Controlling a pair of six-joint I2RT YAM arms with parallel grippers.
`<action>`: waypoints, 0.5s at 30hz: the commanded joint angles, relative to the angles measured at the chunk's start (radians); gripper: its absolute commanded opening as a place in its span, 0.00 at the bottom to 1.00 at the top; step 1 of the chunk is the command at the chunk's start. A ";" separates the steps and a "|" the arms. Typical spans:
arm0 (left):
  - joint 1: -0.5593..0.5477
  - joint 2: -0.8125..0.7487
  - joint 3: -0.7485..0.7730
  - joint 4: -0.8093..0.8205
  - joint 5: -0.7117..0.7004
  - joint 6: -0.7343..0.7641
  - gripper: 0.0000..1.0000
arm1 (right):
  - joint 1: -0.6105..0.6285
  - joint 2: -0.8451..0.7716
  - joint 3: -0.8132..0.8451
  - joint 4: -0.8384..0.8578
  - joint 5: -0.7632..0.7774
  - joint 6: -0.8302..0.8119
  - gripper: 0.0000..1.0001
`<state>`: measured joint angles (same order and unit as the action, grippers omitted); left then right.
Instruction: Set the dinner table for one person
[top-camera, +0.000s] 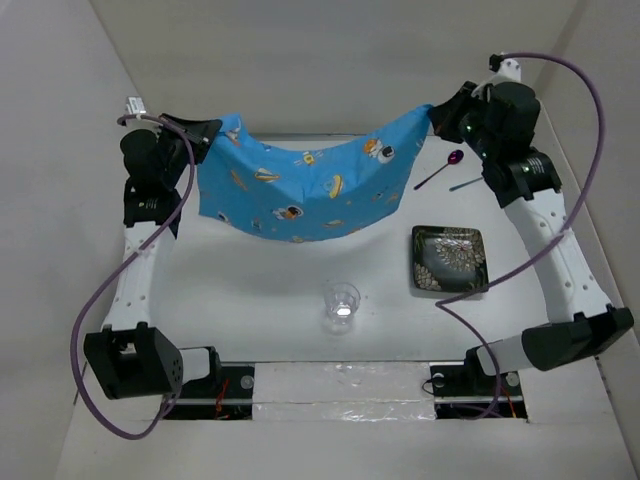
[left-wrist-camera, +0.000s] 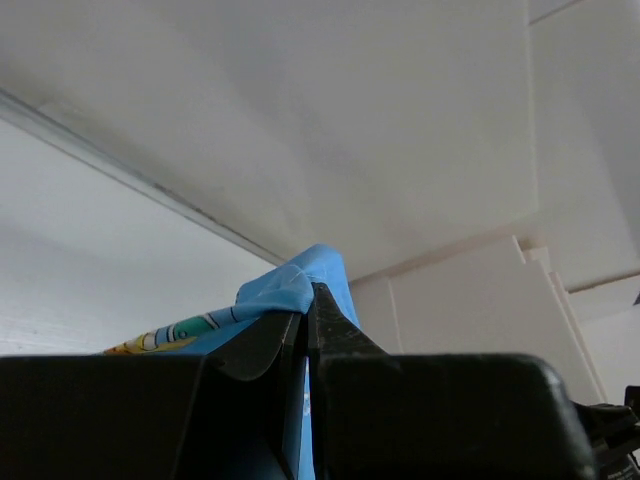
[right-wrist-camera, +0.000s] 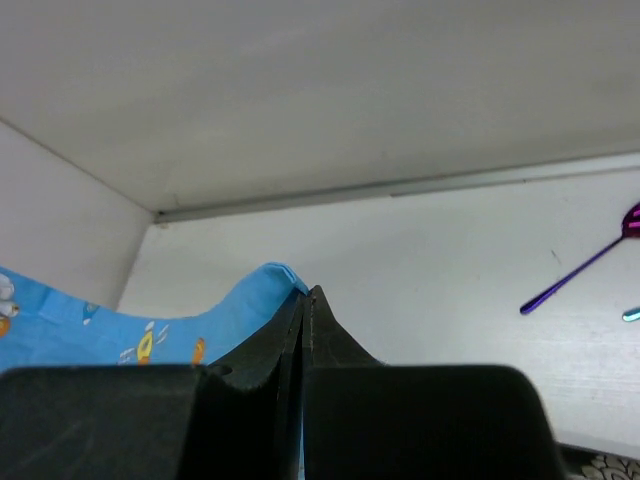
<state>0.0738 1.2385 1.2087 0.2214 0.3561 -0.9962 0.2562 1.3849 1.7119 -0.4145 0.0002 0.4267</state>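
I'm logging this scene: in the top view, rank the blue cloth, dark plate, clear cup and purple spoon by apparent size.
1. blue cloth
2. dark plate
3. clear cup, purple spoon: close; spoon longer, thinner.

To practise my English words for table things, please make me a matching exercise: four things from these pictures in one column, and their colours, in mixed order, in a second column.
Things:
1. cloth
2. plate
3. glass
4. spoon

Colours:
a. purple
b. clear
c. blue with cartoon print
d. black with a pale pattern

Pairs: 1-c, 2-d, 3-b, 4-a
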 joint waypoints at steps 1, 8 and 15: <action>0.000 -0.060 0.103 0.050 0.026 0.050 0.00 | -0.005 -0.041 0.057 0.033 -0.060 0.003 0.00; -0.041 -0.281 0.088 -0.347 -0.253 0.254 0.00 | 0.043 -0.326 -0.136 -0.124 -0.086 -0.003 0.00; -0.091 -0.369 0.112 -0.544 -0.388 0.268 0.00 | 0.063 -0.360 -0.104 -0.199 -0.028 -0.013 0.00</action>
<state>-0.0170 0.8677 1.2984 -0.2329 0.0616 -0.7654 0.3103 0.9867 1.5990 -0.5785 -0.0551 0.4252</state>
